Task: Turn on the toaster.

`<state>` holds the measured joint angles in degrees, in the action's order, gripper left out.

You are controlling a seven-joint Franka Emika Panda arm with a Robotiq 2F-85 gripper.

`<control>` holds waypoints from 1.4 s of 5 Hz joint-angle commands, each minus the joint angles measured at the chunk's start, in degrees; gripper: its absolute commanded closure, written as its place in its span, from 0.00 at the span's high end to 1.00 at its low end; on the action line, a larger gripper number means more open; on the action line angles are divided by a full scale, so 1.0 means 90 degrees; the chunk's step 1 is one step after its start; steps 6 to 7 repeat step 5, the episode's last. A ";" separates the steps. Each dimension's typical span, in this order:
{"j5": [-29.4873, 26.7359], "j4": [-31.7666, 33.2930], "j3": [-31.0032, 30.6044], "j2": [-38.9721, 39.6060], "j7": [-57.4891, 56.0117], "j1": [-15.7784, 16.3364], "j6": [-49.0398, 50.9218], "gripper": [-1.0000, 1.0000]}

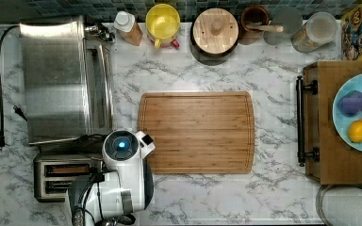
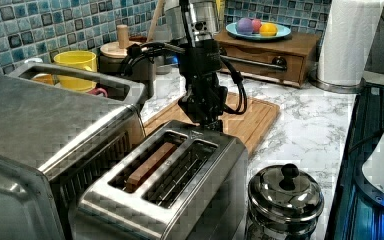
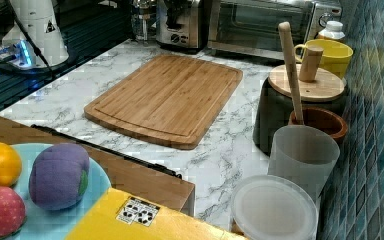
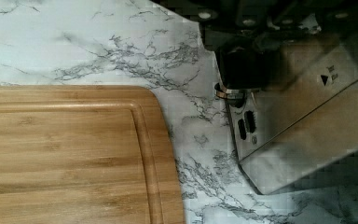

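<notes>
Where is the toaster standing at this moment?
In the top view the toaster stands at the lower left of the counter, just below the toaster oven and left of the cutting board.

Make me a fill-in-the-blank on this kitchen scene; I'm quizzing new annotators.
1. In the left view, the gripper hangs at the far end of the ____.
2. The cutting board is made of ____.
3. The mug by the tiled wall is ____.
4. In the left view, the toaster's left slot holds ____.

Missing words: toaster; wood; yellow; bread
</notes>
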<state>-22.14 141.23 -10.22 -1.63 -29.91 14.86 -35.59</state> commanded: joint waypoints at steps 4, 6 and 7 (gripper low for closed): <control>-0.0048 0.0794 -0.0258 0.0667 0.0148 -0.0362 -0.0825 0.00; -0.0060 0.0793 -0.0133 0.0665 0.0140 -0.0236 -0.0823 0.00; -0.0060 0.0793 -0.0133 0.0665 0.0140 -0.0236 -0.0823 0.00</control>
